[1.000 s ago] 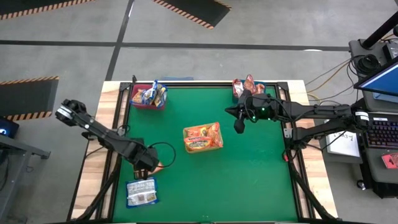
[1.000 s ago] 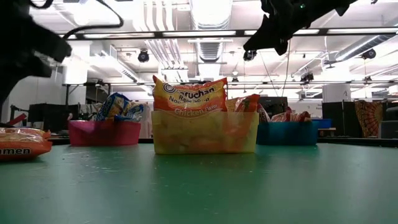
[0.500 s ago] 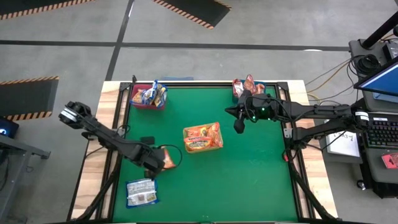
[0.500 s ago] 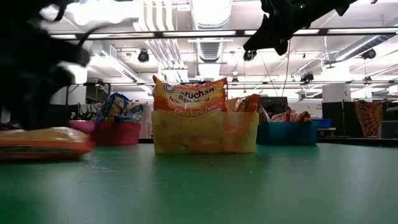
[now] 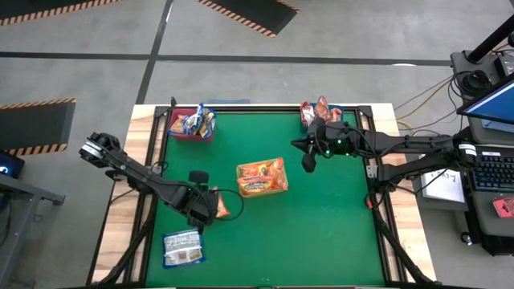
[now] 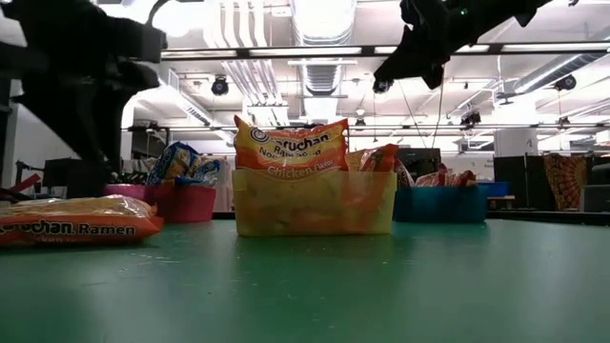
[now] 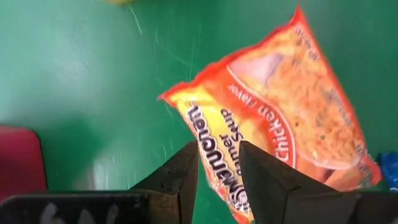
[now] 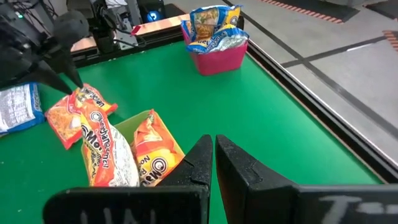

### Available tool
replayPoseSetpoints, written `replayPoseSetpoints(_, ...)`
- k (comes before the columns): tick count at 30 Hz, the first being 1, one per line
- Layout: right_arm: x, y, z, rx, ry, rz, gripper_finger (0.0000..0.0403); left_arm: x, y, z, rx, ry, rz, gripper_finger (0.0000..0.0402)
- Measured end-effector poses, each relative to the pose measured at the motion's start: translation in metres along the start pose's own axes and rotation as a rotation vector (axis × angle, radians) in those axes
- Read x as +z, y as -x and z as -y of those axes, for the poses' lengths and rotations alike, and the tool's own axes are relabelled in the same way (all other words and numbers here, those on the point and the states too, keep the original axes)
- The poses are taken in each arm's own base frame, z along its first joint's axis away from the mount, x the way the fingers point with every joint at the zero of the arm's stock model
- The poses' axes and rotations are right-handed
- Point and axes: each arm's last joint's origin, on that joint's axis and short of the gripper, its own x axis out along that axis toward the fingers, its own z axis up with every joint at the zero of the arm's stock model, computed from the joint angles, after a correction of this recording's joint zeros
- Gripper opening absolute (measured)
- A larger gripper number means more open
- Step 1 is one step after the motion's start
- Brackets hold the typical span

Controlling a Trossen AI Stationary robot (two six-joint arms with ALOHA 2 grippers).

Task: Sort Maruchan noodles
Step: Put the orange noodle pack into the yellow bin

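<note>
My left gripper (image 5: 209, 207) is shut on an orange Maruchan noodle packet (image 5: 220, 207) left of the table's middle. The right wrist view shows the same packet (image 8: 74, 118). A blue-and-silver packet (image 5: 183, 247) lies flat near the front left corner. A yellow bin (image 5: 261, 178) in the middle holds orange packets standing on edge. My right gripper (image 5: 307, 163) hangs shut and empty, high over the table's far right part. My left gripper pinches the orange packet between its two fingers at one long edge (image 7: 217, 171), beside the printed name. The fingers come steeply from above and lie across that edge. The packet (image 6: 76, 221) sits nearly level and low; I cannot tell whether it touches the table.
A red bin (image 5: 191, 126) with blue packets stands at the far left corner. A blue bin (image 5: 321, 112) with red packets stands at the far right. Open green table stretches along the near side and to the right of the yellow bin.
My left gripper has moved toward the table's right, toward the yellow bin, and has rolled at the wrist. It has carried the orange packet along, and the packet has turned about and now shows more of its face from above.
</note>
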Motion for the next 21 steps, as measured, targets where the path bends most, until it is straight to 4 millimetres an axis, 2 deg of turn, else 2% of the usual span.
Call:
replayPoseSetpoints(9, -0.006, -0.001, 0.0, -0.001, -0.038, -0.018, 0.0009, -0.013, -0.021, 0.003, 0.001, 0.034, -0.024, 0.01)
replayPoseSetpoints(13, -0.007, -0.001, -0.004, 0.014, -0.031, -0.023, 0.0009, -0.009, -0.027, 0.008, -0.031, 0.067, 0.052, 0.01)
replayPoseSetpoints(21, -0.009, 0.0, -0.017, 0.065, -0.007, -0.029, 0.0009, 0.012, -0.041, 0.022, -0.084, 0.081, 0.191, 0.01)
